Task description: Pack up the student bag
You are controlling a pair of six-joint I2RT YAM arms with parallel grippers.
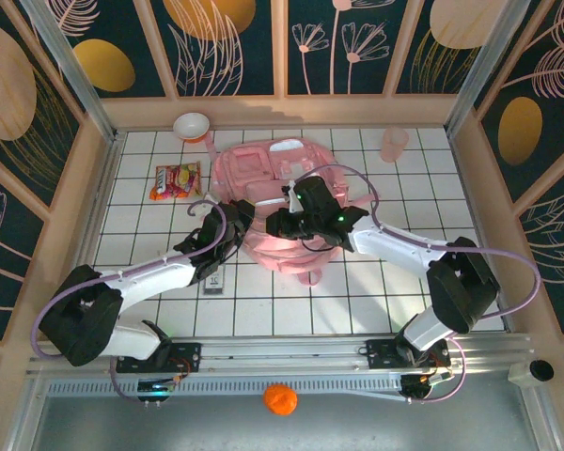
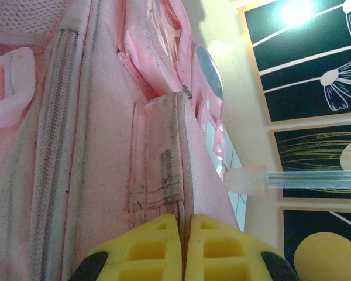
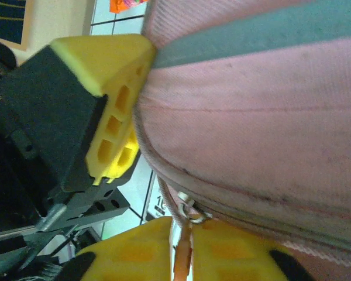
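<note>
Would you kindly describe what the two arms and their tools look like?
Both the left arm and right arm have white links, black joints and looping lilac cables. The left tool and right tool carry yellow fingers with rectangular cut-outs.

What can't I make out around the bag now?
- Top view: inside of the student bag, covered by left arm and right arm.
- Right wrist view: whether right pincer grips the zipper pull; cut by bottom edge.
- Top view: flat item beside left arm, too small.
</note>
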